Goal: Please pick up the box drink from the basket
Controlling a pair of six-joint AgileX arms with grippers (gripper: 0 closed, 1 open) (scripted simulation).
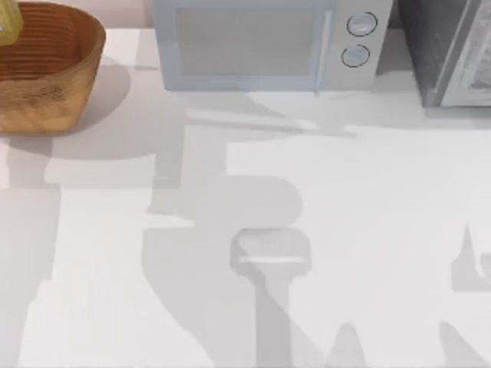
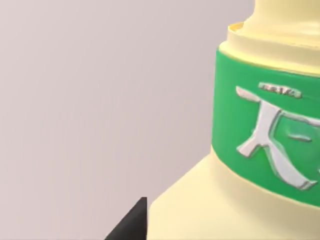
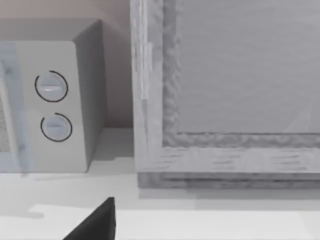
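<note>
White table (image 1: 368, 199) carries a microwave (image 1: 261, 46) along its far edge and a grey cabinet (image 1: 453, 54) at far right; the basket (image 1: 46, 69) sits at far left. Box drink (image 2: 240, 165), pale yellow with green band, looms right against the left wrist camera; a pale yellow sliver (image 1: 9, 23) sits above the basket at the top view's left edge. Cannot tell finger state for either gripper.

A flat white table (image 1: 368, 222) is seen from above, crossed by grey shadows. 3 things are set directly on it along its far edge. A round, tan to orange-brown woven basket (image 1: 46, 73) is placed at the far left corner. A white box-shaped microwave (image 1: 261, 46) with 2 round dials is set near the middle. A grey, rough-surfaced cabinet (image 1: 453, 54) is placed at the far right, just beside the microwave.
</note>
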